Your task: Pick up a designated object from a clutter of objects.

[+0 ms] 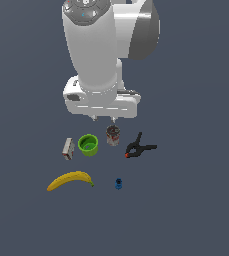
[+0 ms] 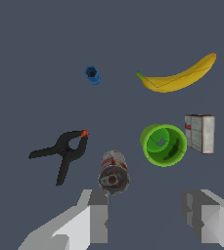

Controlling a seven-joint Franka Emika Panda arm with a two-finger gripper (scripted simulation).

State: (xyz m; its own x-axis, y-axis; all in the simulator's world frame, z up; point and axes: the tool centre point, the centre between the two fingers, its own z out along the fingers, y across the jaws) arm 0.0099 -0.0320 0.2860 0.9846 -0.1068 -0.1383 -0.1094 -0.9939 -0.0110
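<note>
The bright green cup [image 1: 88, 144] [image 2: 163, 144] stands upright on the dark floor, its mouth facing up. My gripper [image 1: 103, 119] [image 2: 150, 219] hangs open above the clutter, a little behind the cup and the can, holding nothing. Both fingers [image 2: 96, 217] show wide apart in the wrist view. The grey-and-red can [image 1: 113, 135] [image 2: 114, 172] stands just to the exterior view's right of the cup, close under one fingertip.
A grey-white box [image 1: 68, 148] [image 2: 200, 133] lies on the cup's other side. A black spring clamp [image 1: 139, 147] [image 2: 63, 151] lies beyond the can. A yellow banana [image 1: 70, 179] [image 2: 179, 78] and a tiny blue piece [image 1: 118, 183] [image 2: 92, 74] lie nearer the exterior camera.
</note>
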